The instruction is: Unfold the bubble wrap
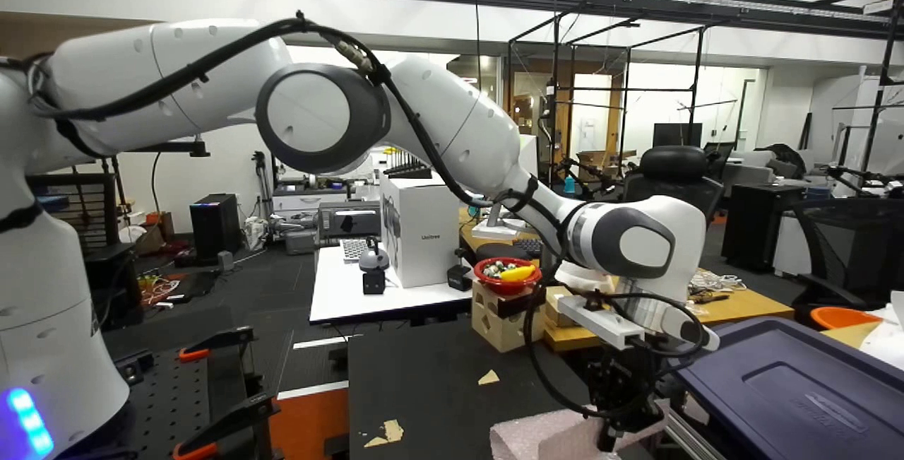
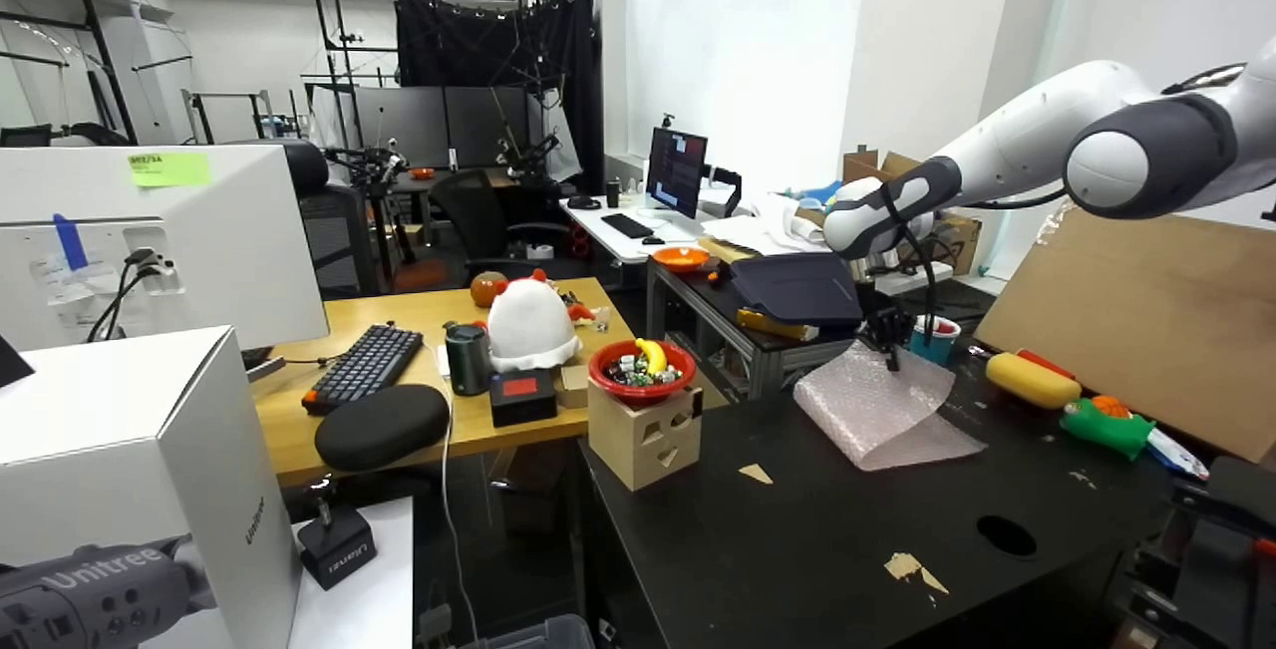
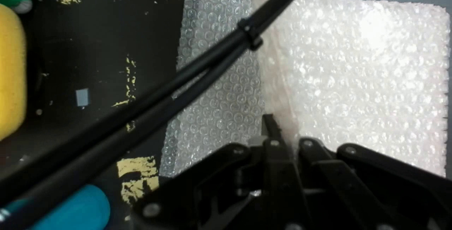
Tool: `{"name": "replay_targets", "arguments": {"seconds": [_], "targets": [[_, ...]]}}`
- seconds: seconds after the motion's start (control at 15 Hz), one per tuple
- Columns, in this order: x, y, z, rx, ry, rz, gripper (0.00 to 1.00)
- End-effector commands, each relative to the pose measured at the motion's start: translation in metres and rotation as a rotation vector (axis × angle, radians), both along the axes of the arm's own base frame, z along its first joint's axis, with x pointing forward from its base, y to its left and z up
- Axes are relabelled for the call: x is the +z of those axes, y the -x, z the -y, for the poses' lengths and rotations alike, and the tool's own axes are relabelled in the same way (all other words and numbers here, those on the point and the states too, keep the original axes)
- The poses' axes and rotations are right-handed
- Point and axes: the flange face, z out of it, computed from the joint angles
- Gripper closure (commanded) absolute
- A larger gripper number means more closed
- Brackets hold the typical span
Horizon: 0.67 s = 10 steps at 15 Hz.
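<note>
Black table (image 2: 758,539): its dark top is shown in all 3 views, scuffed in places.

1 white arm (image 1: 466,121): stretched out in both exterior views, its wrist turned downward.

Brown board (image 2: 1146,330): propped at a slant along the table's edge.

White box (image 1: 420,234): set on a white desk (image 1: 353,310), "Unitree" printed on its side.

Dark blue-grey lid (image 1: 798,389): seen beside the black table in both exterior views.

Bubble wrap (image 2: 862,410): placed on the black table, at the end by the lid. It is folded over; the upper layer is lifted to the fingertips, a rounded bend is formed, and a lower corner is rested on the tabletop. In the wrist view a greyer, translucent layer is seen left of a raised fold, a brighter sheet right of it, partly washed out by glare.

Gripper (image 3: 286,134): pointed down, its fingers closed; the raised edge of the bubble wrap is pinched between them. Black cables (image 3: 275,5) are strung across the wrist view.

Wooden block (image 2: 638,445): cut with shaped holes, stood at the table's edge.

Red bowl (image 2: 601,372): rested on the block; a yellow banana shape (image 2: 653,358) and small shiny pieces are held in it.

Yellow rounded object (image 2: 1032,380), blue cup (image 2: 930,342), green object (image 2: 1107,427): grouped along the board's side of the table.

Tan patches (image 2: 902,564): scattered on the tabletop.
</note>
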Motion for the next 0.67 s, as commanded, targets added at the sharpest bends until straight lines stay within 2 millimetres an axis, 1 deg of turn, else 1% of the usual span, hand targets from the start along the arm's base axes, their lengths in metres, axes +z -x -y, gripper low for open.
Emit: {"name": "replay_targets", "arguments": {"seconds": [0.0, 0.33, 0.6], "targets": [[0.029, -0.002, -0.017, 0.010, 0.073, -0.022, 0.99], [0.051, -0.012, -0.046, 0.086, 0.165, -0.024, 0.99], [0.062, -0.016, -0.070, 0.127, 0.236, -0.031, 0.99]]}}
